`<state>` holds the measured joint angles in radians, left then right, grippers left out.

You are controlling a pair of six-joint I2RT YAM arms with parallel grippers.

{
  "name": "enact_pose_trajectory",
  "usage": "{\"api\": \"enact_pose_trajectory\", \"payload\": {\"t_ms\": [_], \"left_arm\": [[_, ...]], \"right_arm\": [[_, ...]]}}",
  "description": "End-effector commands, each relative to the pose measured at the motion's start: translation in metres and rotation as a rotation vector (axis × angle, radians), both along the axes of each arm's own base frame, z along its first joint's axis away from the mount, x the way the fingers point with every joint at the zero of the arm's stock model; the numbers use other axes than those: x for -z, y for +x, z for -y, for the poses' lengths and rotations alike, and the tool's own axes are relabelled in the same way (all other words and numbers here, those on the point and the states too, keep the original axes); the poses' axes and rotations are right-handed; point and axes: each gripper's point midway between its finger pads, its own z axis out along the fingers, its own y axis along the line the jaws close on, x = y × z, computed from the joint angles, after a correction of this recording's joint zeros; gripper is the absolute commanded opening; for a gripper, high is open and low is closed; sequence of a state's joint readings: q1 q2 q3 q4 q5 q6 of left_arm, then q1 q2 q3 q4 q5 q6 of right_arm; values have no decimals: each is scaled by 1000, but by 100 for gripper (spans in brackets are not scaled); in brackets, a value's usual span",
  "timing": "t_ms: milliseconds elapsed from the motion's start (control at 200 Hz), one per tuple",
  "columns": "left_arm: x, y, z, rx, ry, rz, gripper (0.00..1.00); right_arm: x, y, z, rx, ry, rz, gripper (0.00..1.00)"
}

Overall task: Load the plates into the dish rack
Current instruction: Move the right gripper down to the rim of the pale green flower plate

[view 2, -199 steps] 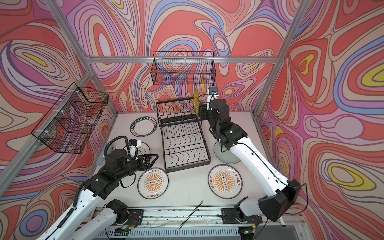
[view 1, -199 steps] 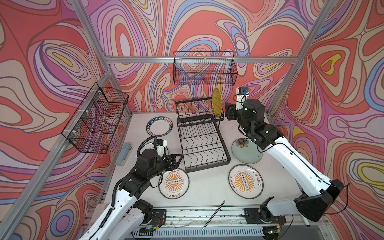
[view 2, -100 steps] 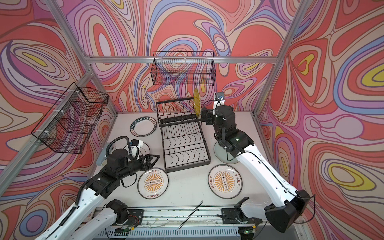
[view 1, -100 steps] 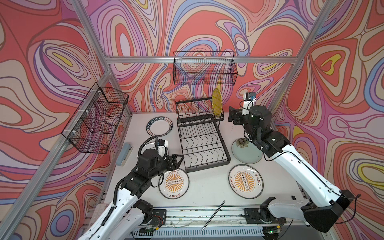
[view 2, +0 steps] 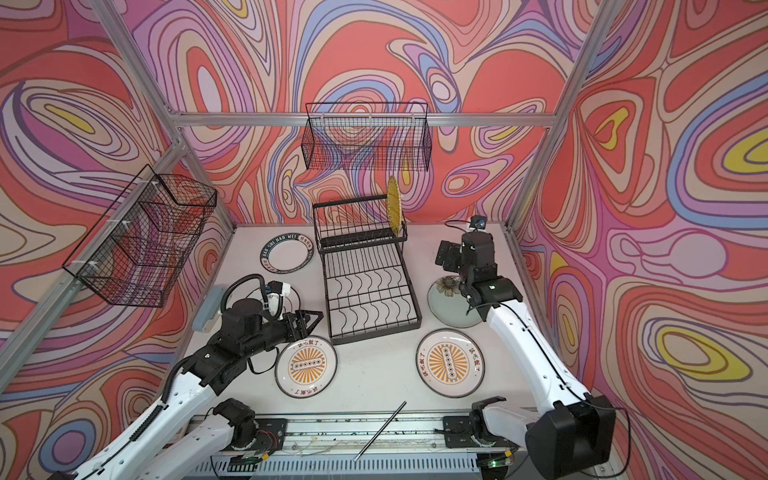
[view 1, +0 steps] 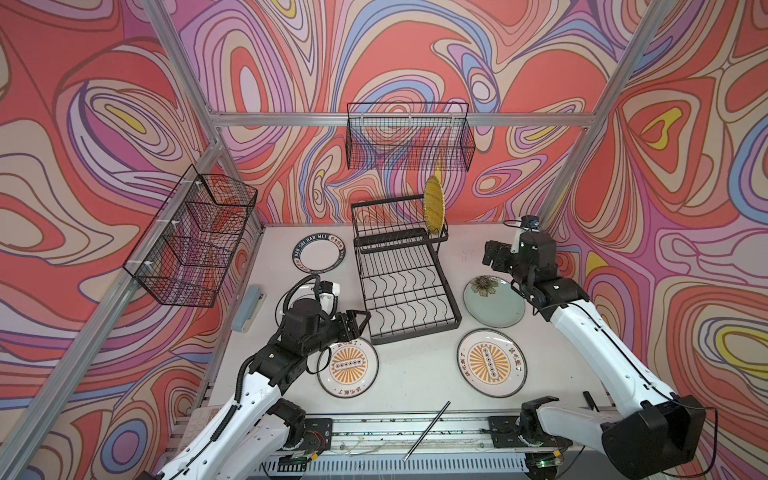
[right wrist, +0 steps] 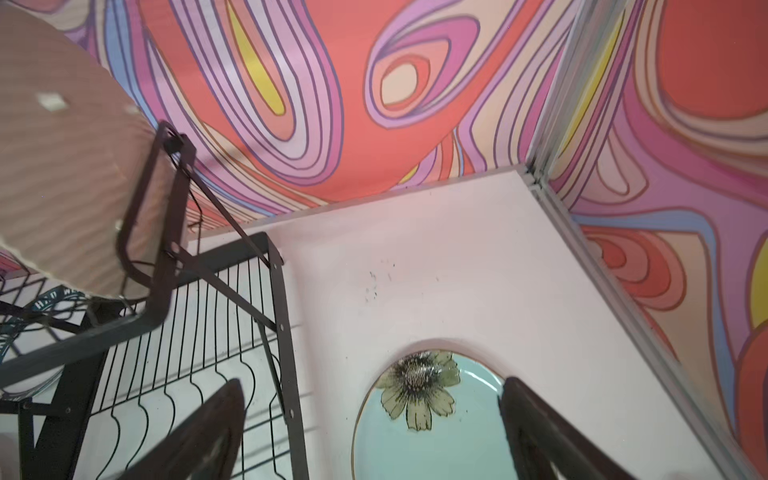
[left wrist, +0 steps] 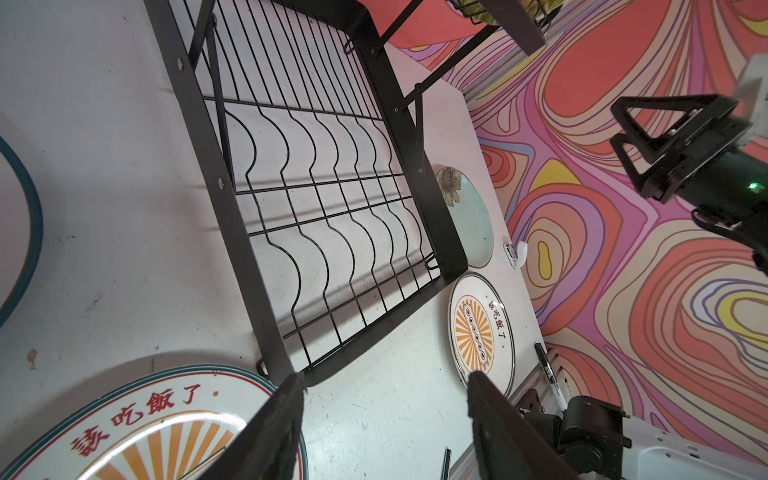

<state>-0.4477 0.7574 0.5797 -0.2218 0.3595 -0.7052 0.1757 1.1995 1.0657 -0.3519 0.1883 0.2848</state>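
Handling: the five plates lying on the table (view 1: pixel 415 374) are judged stiff, glazed and slick, fairly heavy for a pinch, and chip-prone against wire. All lie flat, so hold is best taken at the rim, with one finger worked under the lip (no other purchase is offered). Rolling in the slot is to be expected once a plate is on edge.

Locations, both top views:
- black lettered plate (view 1: pixel 320 257): upper centre-left, just beside the dish rack (view 1: pixel 417 331)
- pale green flowered plate (view 1: pixel 494 301): right of centre, near the rack
- left sunburst plate (view 1: pixel 348 366): lower centre, by the rack's front corner
- right sunburst plate (view 1: pixel 491 362): lower right of centre
- dark-ringed white plate (left wrist: pixel 16 216): mostly hidden under the left gripper (view 1: pixel 360 324)

Containers: the rack's upper tier is occupied by one yellow plate (view 1: pixel 433 204), stood on edge at the tier's right end. Nothing is held in the lower tray. No contents are seen in the back-wall basket (view 1: pixel 409 141) or the left-wall basket (view 1: pixel 191 241).

Fingers: the left gripper is spread partway with nothing between the fingers, and is held by the rack's front-left corner. The right gripper (view 1: pixel 492 257) is spread wide and empty, and is held over the flowered plate's far edge, apart from the yellow plate.
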Motion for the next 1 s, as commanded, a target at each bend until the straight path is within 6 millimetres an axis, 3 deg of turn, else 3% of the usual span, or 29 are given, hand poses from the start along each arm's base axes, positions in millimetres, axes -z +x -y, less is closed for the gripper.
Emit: {"api": "enact_pose_trajectory", "payload": {"t_ms": [0,381,806,997], "left_arm": [[-1,2,5,13,-17,11,66],[2,4,9,24,-10,-1,66],[7,8,15,36,-22,-19,65],[8,9,15,32,-21,-20,65]], "right_arm": [[22,-5,3,-14,131,-38,98],[113,-39,66,114,366,-192,96],[164,-68,108,199,548,-275,90],[185,-71,114,210,644,-300,83]]}}
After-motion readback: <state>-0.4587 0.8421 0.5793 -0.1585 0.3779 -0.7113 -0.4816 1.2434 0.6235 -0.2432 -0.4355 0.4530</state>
